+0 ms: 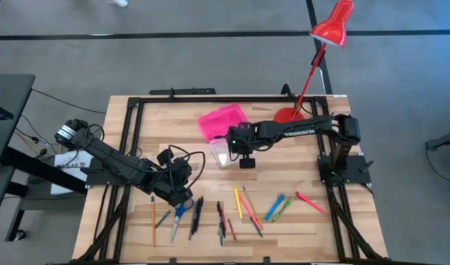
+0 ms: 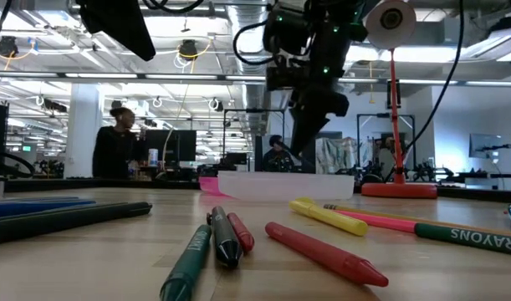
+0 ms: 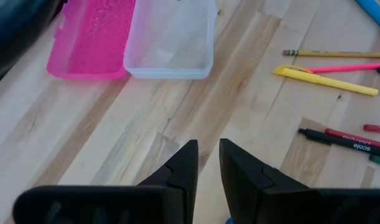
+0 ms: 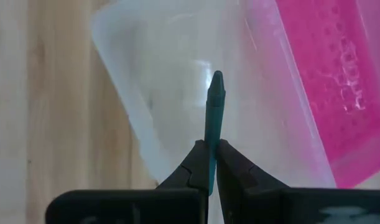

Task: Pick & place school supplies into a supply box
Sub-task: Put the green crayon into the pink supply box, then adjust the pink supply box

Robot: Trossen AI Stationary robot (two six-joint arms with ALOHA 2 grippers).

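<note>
The supply box lies open: clear base point(image 1: 222, 153) point(image 3: 171, 37) point(image 4: 177, 74), pink lid point(image 1: 223, 121) point(image 3: 93, 37) flat on the table beside it. My right gripper point(image 1: 244, 159) point(image 4: 211, 146) hangs over the clear base, shut on a thin teal-green crayon point(image 4: 214, 99). My left gripper point(image 1: 182, 197) point(image 3: 208, 155) is held well up over the table's near left, roughly above the blue-handled scissors point(image 1: 179, 215), its fingers a narrow gap apart. Pens, pencils and crayons point(image 1: 247, 207) lie in a loose row along the near edge. My right gripper pinches the teal-green crayon between its two fingers, on the shaft point(image 4: 213, 134) behind the pointed end. The crayon runs along the fingers and sticks out past them, lifted clear over the clear base. How far back it reaches is hidden by the fingers.
A red desk lamp point(image 1: 331, 26) stands with its base point(image 1: 289, 114) at the far right, close to my right arm. Crayons lie close in front of the low camera: green point(image 2: 188, 263), black point(image 2: 222, 238), red point(image 2: 326, 251), yellow point(image 2: 330, 217). People show in the room behind.
</note>
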